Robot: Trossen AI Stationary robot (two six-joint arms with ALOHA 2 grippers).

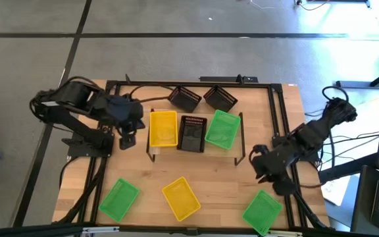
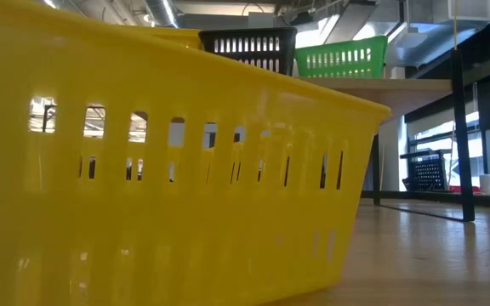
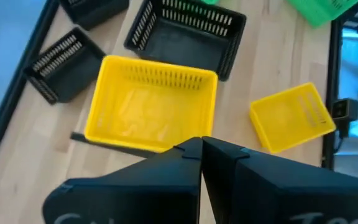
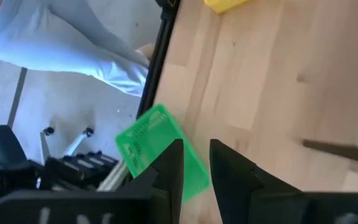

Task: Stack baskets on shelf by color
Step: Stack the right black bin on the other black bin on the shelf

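The shelf (image 1: 197, 153) stands mid-worktop (image 1: 176, 174), a low light-wood board on thin black legs, carrying three baskets side by side — a yellow shelf basket (image 1: 163, 128) on the left-arm side, a black shelf basket (image 1: 192, 133) in the middle and a green shelf basket (image 1: 223, 129) on the right-arm side, this one sitting askew. Behind the shelf, on the worktop's far part, two more black baskets (image 1: 184, 99) lie near each other, both tilted. Along the near edge lie three loose ones: a green basket (image 1: 118, 199) on the left-arm side, a yellow basket (image 1: 180, 197) in the middle — it fills most of the low view — and a second green basket (image 1: 262, 211) at the right-arm corner, partly over the worktop's edge.

The left arm is folded at the worktop's left edge, its wrist reaching in toward the shelf; the left end effector (image 1: 127, 139) hangs just beside the yellow shelf basket, fingers pressed together on nothing. The right arm stretches in from the right edge, bent low; the right end effector (image 1: 260, 162) hovers above bare wood between the shelf and the corner green basket, fingers parted with a narrow gap and nothing between them.
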